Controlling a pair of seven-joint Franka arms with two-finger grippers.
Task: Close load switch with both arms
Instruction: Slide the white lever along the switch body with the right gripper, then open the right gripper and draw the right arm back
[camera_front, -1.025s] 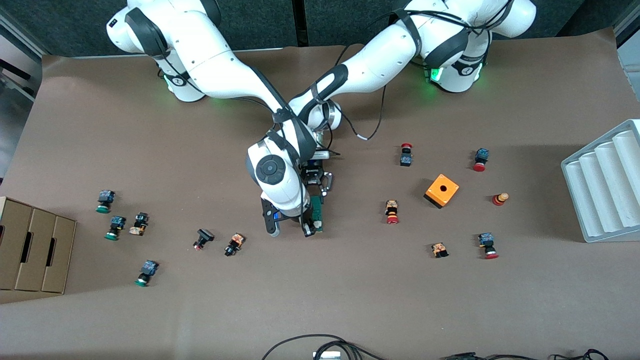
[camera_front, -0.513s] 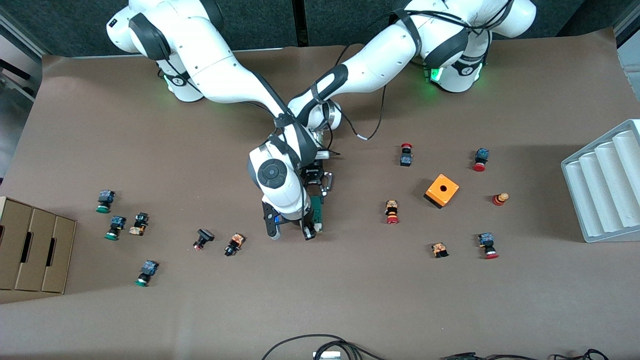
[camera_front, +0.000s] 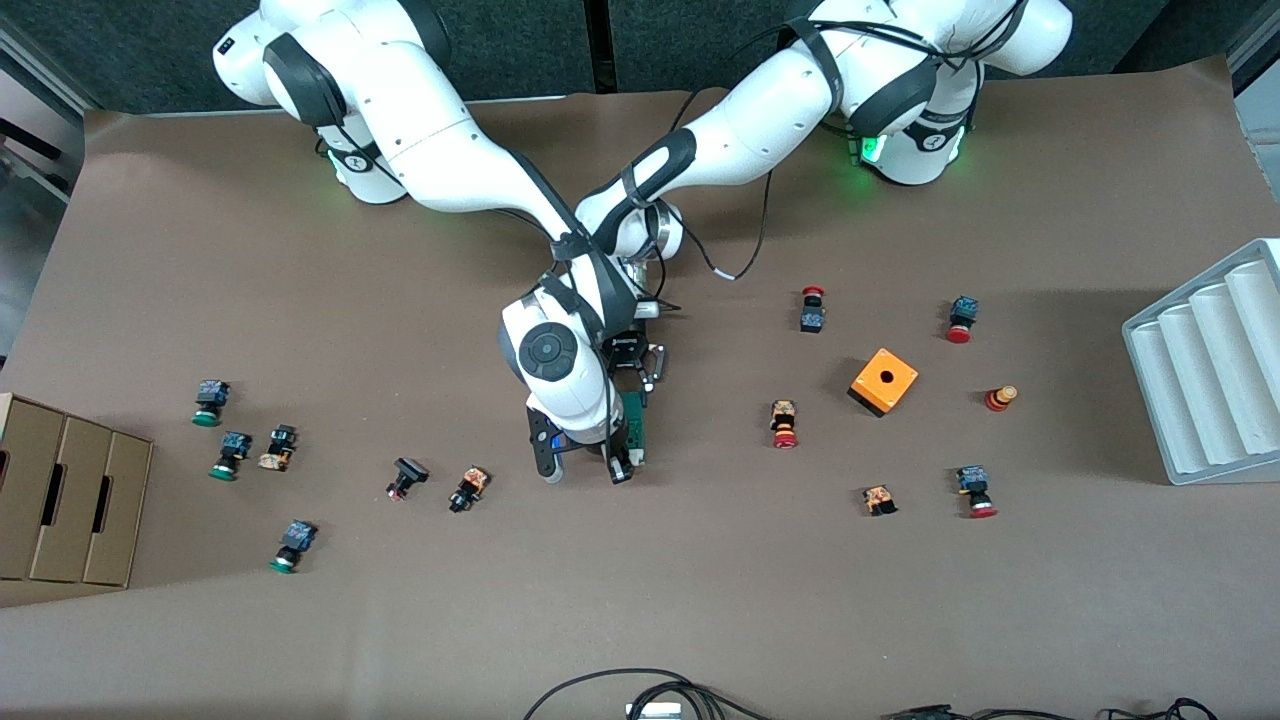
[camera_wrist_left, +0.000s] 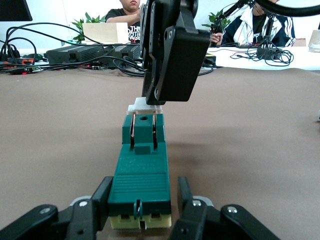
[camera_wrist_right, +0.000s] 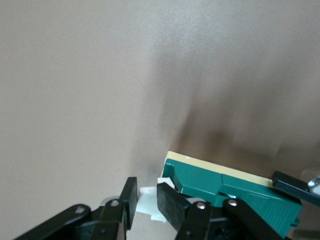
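Load switch lies clamped in my left tool; my right tool pinches its white lever, which I judge has already been pushed down.

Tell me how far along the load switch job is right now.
Done: both arms have reached the load switch. In hand: the left gripper clamps its green body, while the right gripper pinches the white piece at the other end. Left: whether the switch is fully closed isn't visible; both grippers must then let go.
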